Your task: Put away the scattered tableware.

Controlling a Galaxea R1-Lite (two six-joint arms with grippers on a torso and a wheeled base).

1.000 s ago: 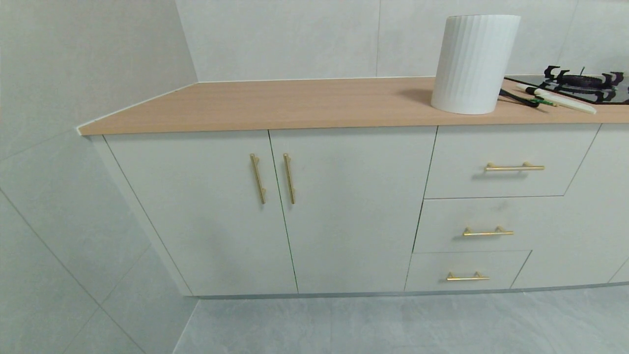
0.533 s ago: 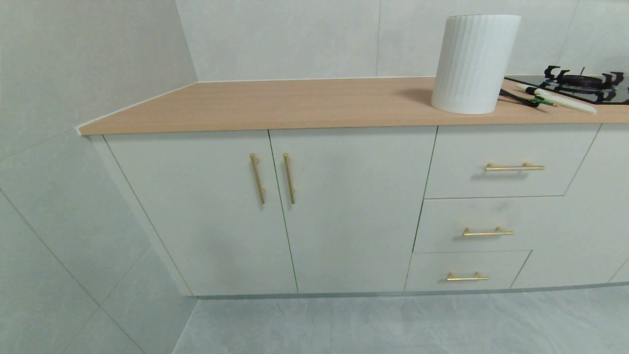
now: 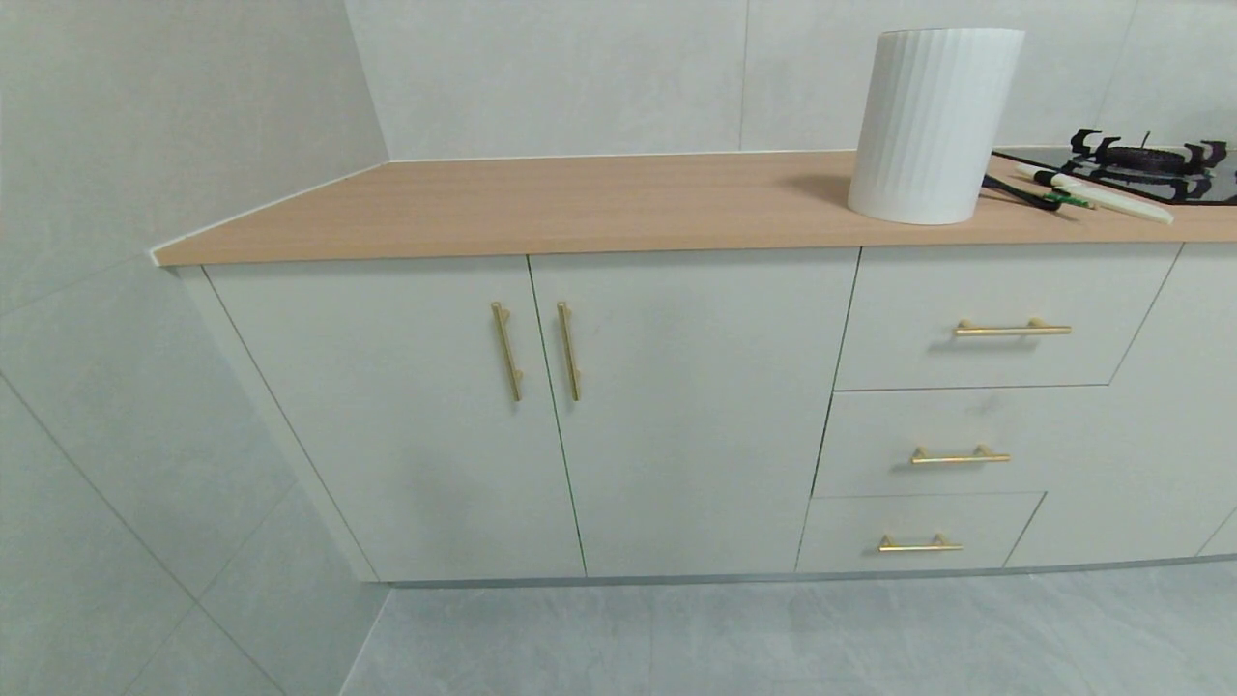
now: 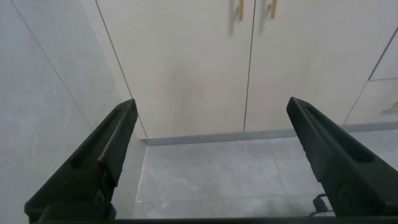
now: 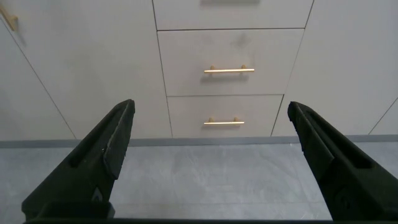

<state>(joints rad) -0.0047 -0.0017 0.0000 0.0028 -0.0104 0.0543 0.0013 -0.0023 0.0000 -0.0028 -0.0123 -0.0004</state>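
Comparison of the head view with its two earlier frames gives no difference: the camera framing, the countertop (image 3: 580, 203) and every item on it stay where they were.

Head view contents:
- A ribbed white container (image 3: 933, 126) stands upright on the countertop, above the drawer column.
- The scattered tableware lies just beyond it, toward the robot's right. A black-and-green utensil (image 3: 1034, 198) lies beside the container's base, and a white-handled utensil (image 3: 1097, 193) lies flat next to it.
- Both utensils are at the near edge of the black gas hob (image 3: 1150, 159).
- Below the countertop are two closed cabinet doors (image 3: 387, 416) with gold bar handles and three closed drawers.

Wrist view contents:
- The left wrist view looks at the lower part of the cabinet doors, the tiled wall (image 4: 50, 93) and the floor (image 4: 217, 174).
- The right wrist view looks at the middle drawer (image 5: 230, 50), the bottom drawer (image 5: 224, 109) and the floor in front of them.

Arm pose:
- The left gripper (image 4: 210, 102) is held low, facing the cabinet base near the wall corner. Its fingers are spread wide and hold nothing.
- The right gripper (image 5: 210, 104) is held low, facing the lower drawers. Its fingers are likewise spread wide and hold nothing.
- Both grippers are well apart from the tableware on the countertop.
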